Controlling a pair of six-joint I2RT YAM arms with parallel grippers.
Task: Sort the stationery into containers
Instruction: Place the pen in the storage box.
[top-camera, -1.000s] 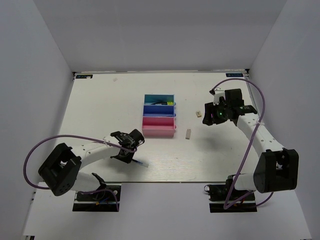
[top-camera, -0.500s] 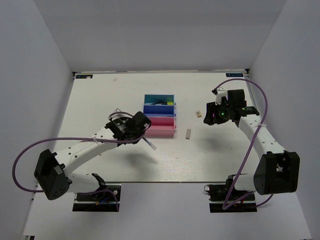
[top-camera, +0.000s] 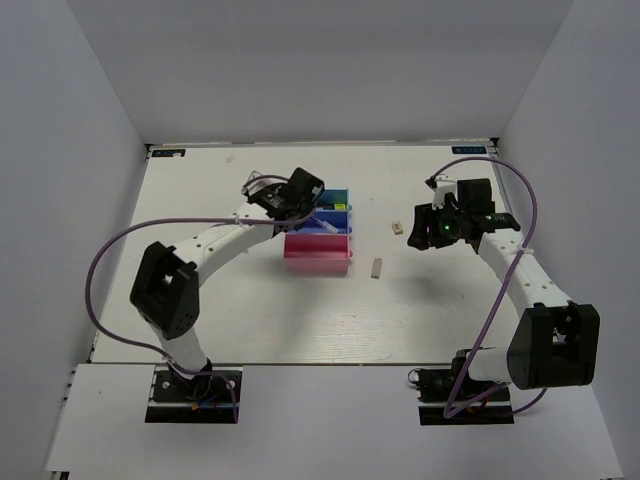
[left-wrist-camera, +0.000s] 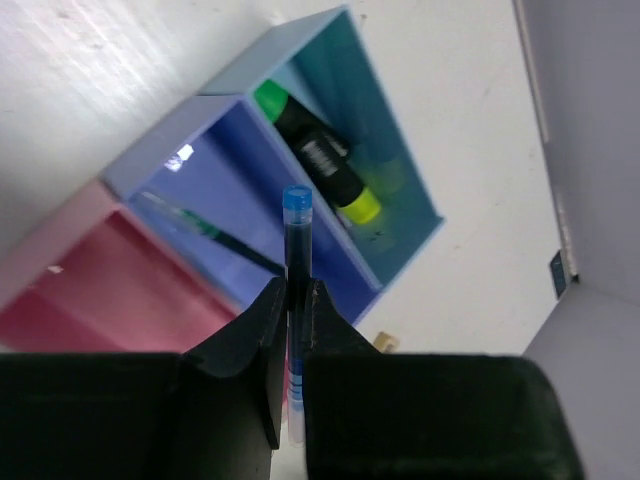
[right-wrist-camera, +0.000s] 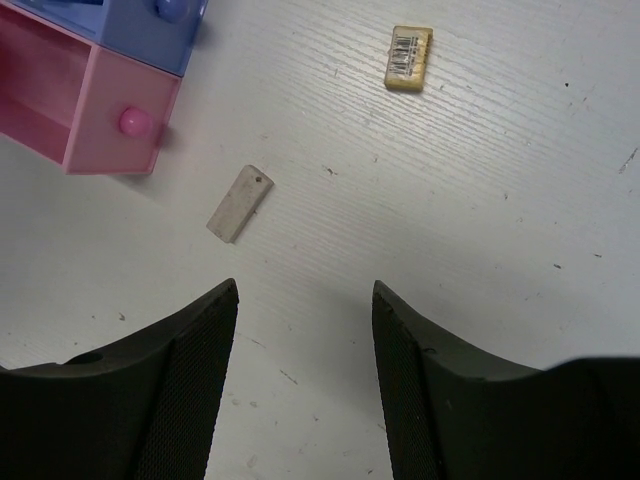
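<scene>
From above, the left pincer (top-camera: 300, 190) hovers over the containers (top-camera: 318, 264). On the left wrist, it pinches the pen (left-wrist-camera: 296, 235) above the blue bin (left-wrist-camera: 190, 185); a release there likely follows. On the right wrist, the right pincer (right-wrist-camera: 305, 295), spread, overlooks two erasers (right-wrist-camera: 239, 203) on the desk (right-wrist-camera: 500, 200).

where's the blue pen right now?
Left wrist view: the pen is clamped in the left gripper, its cap over the blue bin, next to the teal bin.
</scene>
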